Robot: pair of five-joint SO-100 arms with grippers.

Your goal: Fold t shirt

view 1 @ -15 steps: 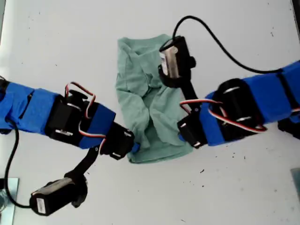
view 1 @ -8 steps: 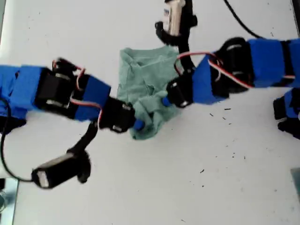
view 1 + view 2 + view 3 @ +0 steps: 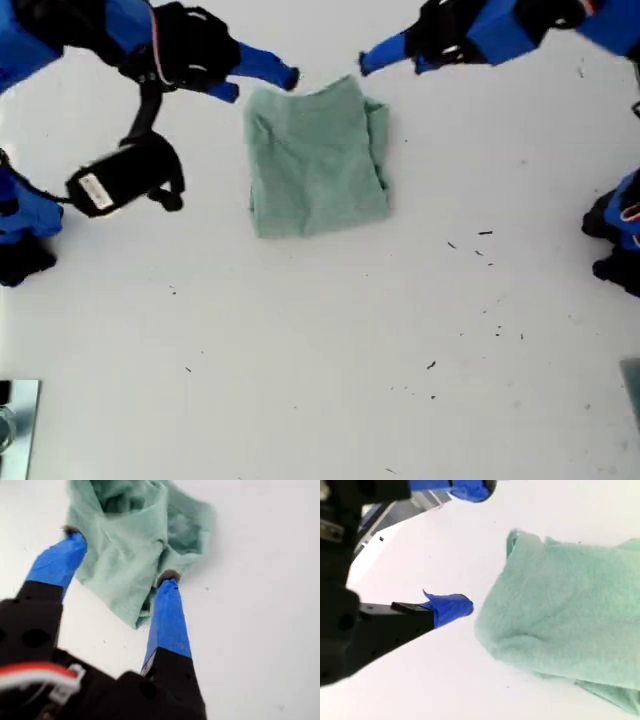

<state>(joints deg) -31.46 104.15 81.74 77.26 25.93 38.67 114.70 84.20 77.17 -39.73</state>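
Note:
The pale green t shirt (image 3: 315,160) lies flat on the white table as a folded, roughly square pad near the top middle of the exterior view. My first gripper (image 3: 385,60), on the arm coming from the exterior view's right, hovers open just past the shirt's upper right corner. In its wrist view my first gripper (image 3: 120,555) stands with its jaws apart either side of a bunched shirt (image 3: 130,535) corner. My second gripper (image 3: 260,84), on the exterior view's left arm, is open beside the upper left corner. In its wrist view my second gripper (image 3: 474,545) holds nothing and the shirt (image 3: 570,610) lies just apart from it.
A black wrist camera (image 3: 125,175) hangs under the exterior view's left arm. A blue arm base (image 3: 620,235) stands at that view's right edge and a metal object (image 3: 12,415) sits in its bottom left corner. Small dark specks (image 3: 480,240) dot the white table.
Both grippers carried the shirt's near edge up over the rest, let go and pulled back toward the exterior view's top. The shirt went from a crumpled bundle to a flat folded pad.

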